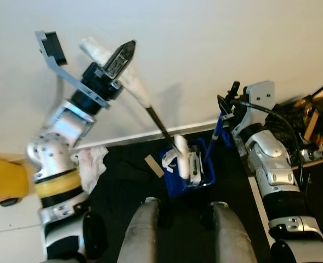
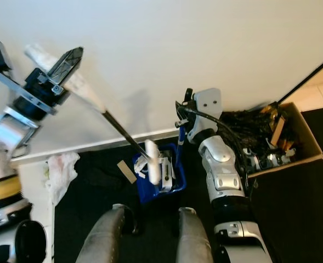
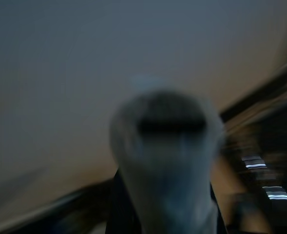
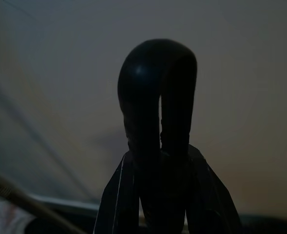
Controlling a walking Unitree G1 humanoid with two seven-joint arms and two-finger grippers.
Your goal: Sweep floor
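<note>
At 10 o'clock your left gripper point(image 1: 124, 55) clamps the white grip of the broom point(image 1: 157, 121), a light, stiff pole reaching 5 o'clock into the blue dustpan point(image 1: 197, 176), whose slick handle point(image 1: 217, 133) your right gripper point(image 1: 229, 97) pinches at 2 o'clock—grip high.

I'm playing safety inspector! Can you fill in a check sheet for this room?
Surface: dark floor, white wall behind.
Job's things: white-handled broom with black shaft; blue plastic dustpan, blue upright handle.
Clutter: crumpled white cloth, tan flat scrap.
Grippers: left pincer shut on broom handle; right pincer shut on dustpan handle.
Cables: black cable along right arm.
Surroundings: cardboard box of dark tangled items; yellow object.
</note>
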